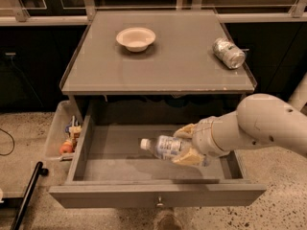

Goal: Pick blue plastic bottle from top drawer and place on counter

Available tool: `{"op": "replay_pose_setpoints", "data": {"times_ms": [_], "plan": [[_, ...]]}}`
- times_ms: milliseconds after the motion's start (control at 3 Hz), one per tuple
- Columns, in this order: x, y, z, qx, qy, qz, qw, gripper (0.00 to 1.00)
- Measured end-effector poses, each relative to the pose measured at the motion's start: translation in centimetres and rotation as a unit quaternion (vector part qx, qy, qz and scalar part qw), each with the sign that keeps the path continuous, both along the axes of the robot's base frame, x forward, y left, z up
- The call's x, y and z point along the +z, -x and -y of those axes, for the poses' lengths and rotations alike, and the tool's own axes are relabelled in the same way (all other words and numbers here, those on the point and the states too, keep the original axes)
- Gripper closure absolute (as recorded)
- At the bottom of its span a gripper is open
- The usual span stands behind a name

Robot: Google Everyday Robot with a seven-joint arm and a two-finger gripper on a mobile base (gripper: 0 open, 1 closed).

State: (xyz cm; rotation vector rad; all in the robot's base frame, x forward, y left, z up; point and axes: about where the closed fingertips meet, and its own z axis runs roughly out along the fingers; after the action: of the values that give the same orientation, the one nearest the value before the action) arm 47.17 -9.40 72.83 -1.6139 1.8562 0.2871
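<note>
The blue plastic bottle (165,146) is clear with a white cap and a pale label. It lies on its side, cap to the left, held above the floor of the open top drawer (120,164). My gripper (187,145) comes in from the right on a white arm and is shut on the bottle's body, tan fingers above and below it. The grey counter (163,63) lies behind and above the drawer.
A pale bowl (135,38) sits at the counter's back left. A silver can (229,52) lies on its side at the right. A pale side tray (64,133) of small colourful items hangs left of the drawer. A black pole (26,195) leans at lower left.
</note>
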Motion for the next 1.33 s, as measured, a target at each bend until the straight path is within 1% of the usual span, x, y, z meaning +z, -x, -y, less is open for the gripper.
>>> {"op": "replay_pose_setpoints", "data": {"times_ms": [333,667,1000,1333], "plan": [[5.3,-0.3,1.5,-0.001,0.037,0.020,0.9991,1.00],[9.5,-2.9,4.7,0.008,0.049,0.028,0.9984,1.00],[13.0,-5.8,8.3,0.000,0.031,0.043,0.9986,1.00],[18.0,-8.0,9.7,-0.012,0.024,0.087,0.9959,1.00]]}}
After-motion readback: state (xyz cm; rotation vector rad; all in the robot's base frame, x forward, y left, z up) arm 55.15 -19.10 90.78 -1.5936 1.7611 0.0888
